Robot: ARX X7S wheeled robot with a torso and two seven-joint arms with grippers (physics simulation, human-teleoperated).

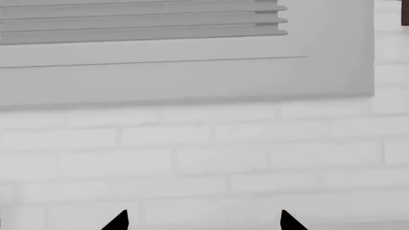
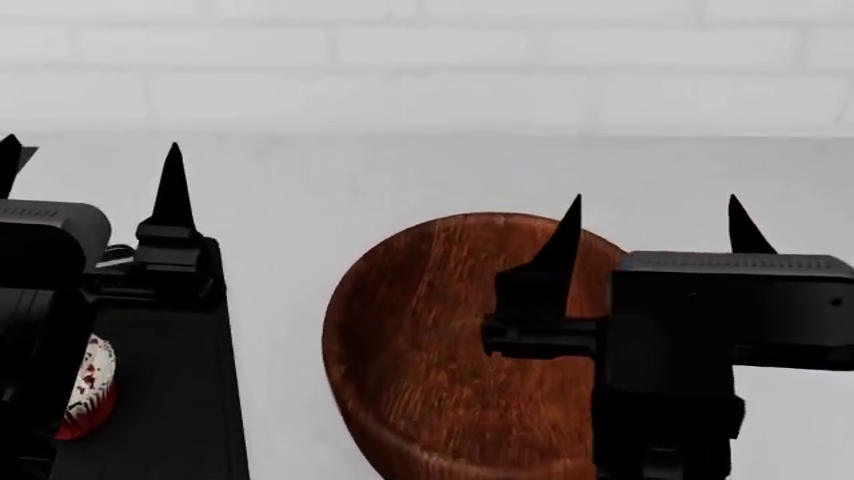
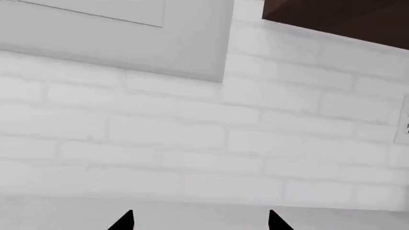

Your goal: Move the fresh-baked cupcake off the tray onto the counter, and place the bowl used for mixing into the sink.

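In the head view the large reddish-brown wooden bowl [image 2: 441,350] rests on the white counter [image 2: 400,170]. My right gripper [image 2: 654,225] hovers over the bowl's right half, open, fingers pointing at the back wall, nothing between them. The cupcake [image 2: 88,392], red wrapper and white speckled frosting, sits on the black tray [image 2: 174,400] at the lower left, half hidden by my left arm. My left gripper [image 2: 91,165] is open above the tray's far end. Both wrist views show only spread fingertips [image 1: 118,221] [image 3: 124,221] against the brick wall. The sink is out of view.
A white brick wall [image 2: 427,60] runs behind the counter. The left wrist view shows a grey window frame with blinds [image 1: 141,28]. In the right wrist view a grey panel [image 3: 115,33] and a dark brown cabinet [image 3: 345,14] hang on the wall.
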